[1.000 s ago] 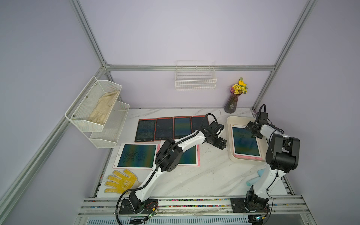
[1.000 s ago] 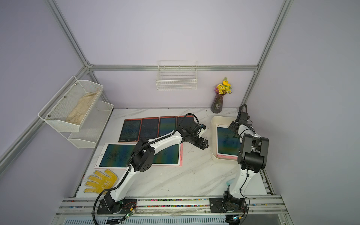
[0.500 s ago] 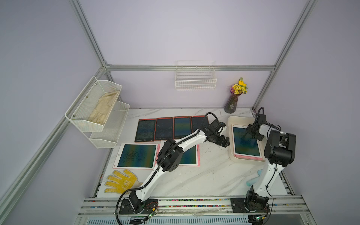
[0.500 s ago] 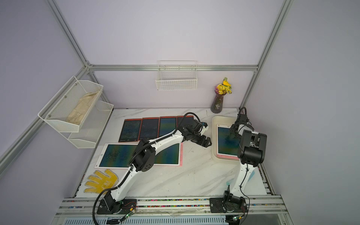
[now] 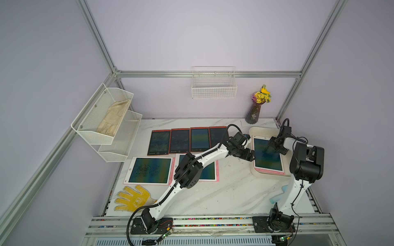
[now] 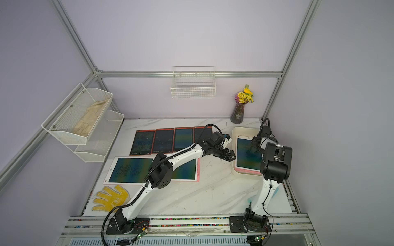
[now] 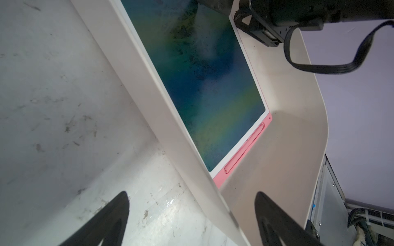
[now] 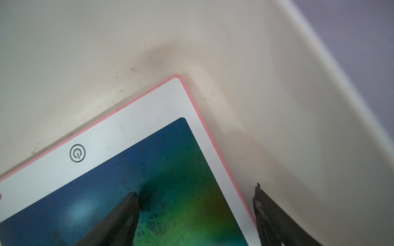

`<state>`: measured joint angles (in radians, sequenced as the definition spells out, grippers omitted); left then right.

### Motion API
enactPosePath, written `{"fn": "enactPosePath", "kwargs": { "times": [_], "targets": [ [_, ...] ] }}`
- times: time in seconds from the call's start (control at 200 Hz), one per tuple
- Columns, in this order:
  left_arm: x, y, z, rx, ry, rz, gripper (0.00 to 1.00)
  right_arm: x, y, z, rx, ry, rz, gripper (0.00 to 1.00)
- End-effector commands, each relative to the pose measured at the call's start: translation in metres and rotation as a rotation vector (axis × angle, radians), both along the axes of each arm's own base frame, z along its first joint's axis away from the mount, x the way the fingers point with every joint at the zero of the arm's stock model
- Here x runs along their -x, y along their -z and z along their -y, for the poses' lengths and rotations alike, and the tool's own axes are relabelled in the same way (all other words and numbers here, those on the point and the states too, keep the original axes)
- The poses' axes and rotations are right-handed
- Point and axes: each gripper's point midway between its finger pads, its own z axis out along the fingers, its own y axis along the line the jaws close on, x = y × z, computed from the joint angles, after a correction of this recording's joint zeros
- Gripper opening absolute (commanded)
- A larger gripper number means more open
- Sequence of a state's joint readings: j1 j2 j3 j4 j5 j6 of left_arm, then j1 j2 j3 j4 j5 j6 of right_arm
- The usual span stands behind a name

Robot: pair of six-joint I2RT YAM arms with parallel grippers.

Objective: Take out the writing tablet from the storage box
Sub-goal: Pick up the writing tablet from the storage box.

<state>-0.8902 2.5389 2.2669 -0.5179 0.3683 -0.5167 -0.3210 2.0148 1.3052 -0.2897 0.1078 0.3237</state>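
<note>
The writing tablet [image 5: 267,161] lies flat in the storage box [image 5: 262,131], right side of the bench [image 5: 223,191]. Wrist views alone show spread jaws: right tool [image 8: 196,189] astride the tablet's edge, left tool [image 7: 191,192] astride the box wall.

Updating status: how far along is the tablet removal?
Done: nothing; the tablet lies in the box. In hand: right gripper open, straddling the tablet's edge; left gripper open across the box wall. Left: close, lift, set it on the table.

4 red tabs [image 5: 179,140], 3 pink tabs [image 5: 149,170], 1 box [image 5: 264,130], 1 vase [image 5: 253,114]
</note>
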Motion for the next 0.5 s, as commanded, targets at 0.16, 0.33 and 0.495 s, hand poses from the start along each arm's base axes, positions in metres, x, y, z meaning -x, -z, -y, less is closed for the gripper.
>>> {"fn": "enactPosePath", "kwargs": {
  "times": [0.16,0.33,0.495],
  "targets": [
    [-0.006,0.002,0.006,-0.013,-0.063,-0.013,0.72,0.015,-0.017,-0.010,-0.034,-0.019,0.034,0.85],
    [-0.002,0.018,-0.002,-0.063,-0.080,-0.055,0.54,0.021,-0.022,-0.014,-0.043,-0.013,0.050,0.86],
    [0.002,0.031,-0.008,-0.093,-0.100,-0.101,0.40,0.038,-0.020,-0.020,-0.050,-0.001,0.050,0.87]
  ]
}}
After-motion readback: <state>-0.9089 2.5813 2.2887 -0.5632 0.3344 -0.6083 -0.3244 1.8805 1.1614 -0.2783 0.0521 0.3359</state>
